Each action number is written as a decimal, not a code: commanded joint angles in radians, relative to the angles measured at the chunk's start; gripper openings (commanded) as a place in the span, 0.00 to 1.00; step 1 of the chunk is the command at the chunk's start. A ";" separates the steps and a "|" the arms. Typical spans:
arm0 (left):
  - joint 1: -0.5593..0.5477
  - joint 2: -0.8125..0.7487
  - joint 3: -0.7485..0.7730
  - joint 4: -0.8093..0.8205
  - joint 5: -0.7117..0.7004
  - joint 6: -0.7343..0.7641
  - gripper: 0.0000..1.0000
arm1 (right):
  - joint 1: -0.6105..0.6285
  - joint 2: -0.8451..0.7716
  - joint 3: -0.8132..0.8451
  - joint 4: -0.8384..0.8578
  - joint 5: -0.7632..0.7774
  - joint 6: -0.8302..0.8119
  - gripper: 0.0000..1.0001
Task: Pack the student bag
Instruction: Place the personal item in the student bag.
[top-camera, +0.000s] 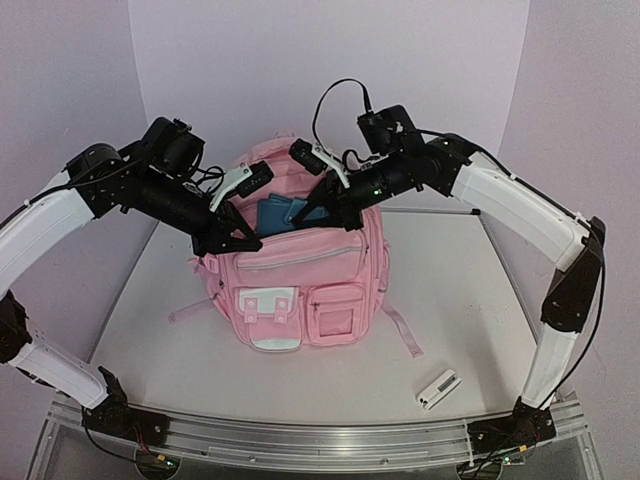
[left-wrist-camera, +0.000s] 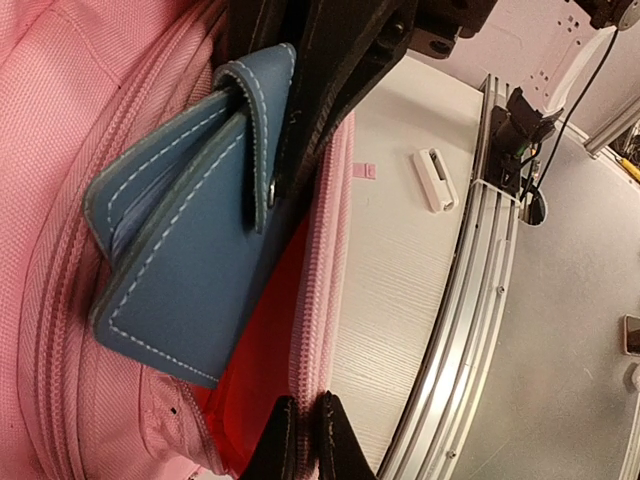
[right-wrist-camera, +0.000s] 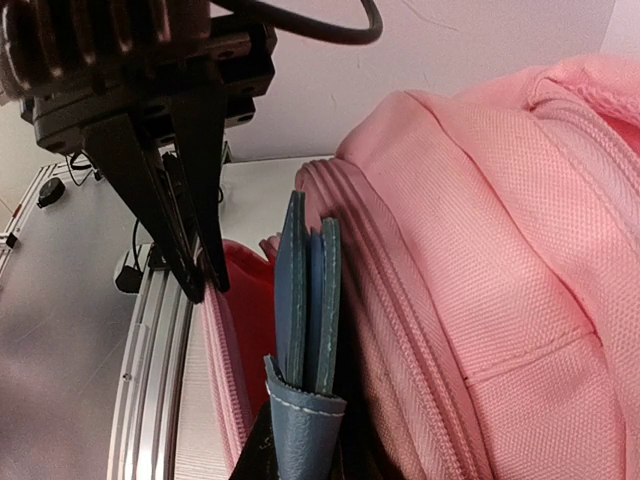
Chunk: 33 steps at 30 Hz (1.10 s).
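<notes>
A white table (top-camera: 450, 300) with a faint wood grain fills the middle of the top view, closed in behind and on both sides by plain pale walls (top-camera: 330, 60). An aluminium rail (top-camera: 330, 435) runs along the bottom edge of the frame and carries the arm bases.

The student bag (top-camera: 300, 290) stands upright at the centre of the table. Its front pockets face the bottom of the frame and its main compartment is unzipped. A small white block (top-camera: 437, 388) lies on the table at the lower right, well apart from the bag.

Both arms reach in from the sides and cover much of the bag's top. The left gripper (right-wrist-camera: 207, 288) is pinched tight on the front lip of the opening, where the red lining (left-wrist-camera: 265, 340) shows. The right gripper (top-camera: 310, 212) is clamped on the flap of a blue wallet (left-wrist-camera: 190, 260) with white stitching. The wallet sits partly inside the open compartment, against the zip edge.
</notes>
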 joint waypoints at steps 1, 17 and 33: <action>0.002 -0.028 0.030 -0.084 -0.051 0.007 0.00 | 0.000 -0.066 -0.039 -0.088 0.054 -0.033 0.00; 0.002 -0.022 0.042 -0.094 -0.065 0.012 0.00 | 0.000 -0.121 -0.049 -0.202 0.193 -0.083 0.19; 0.002 -0.041 0.009 0.006 -0.111 -0.025 0.00 | -0.001 -0.221 -0.087 -0.015 0.195 0.094 0.91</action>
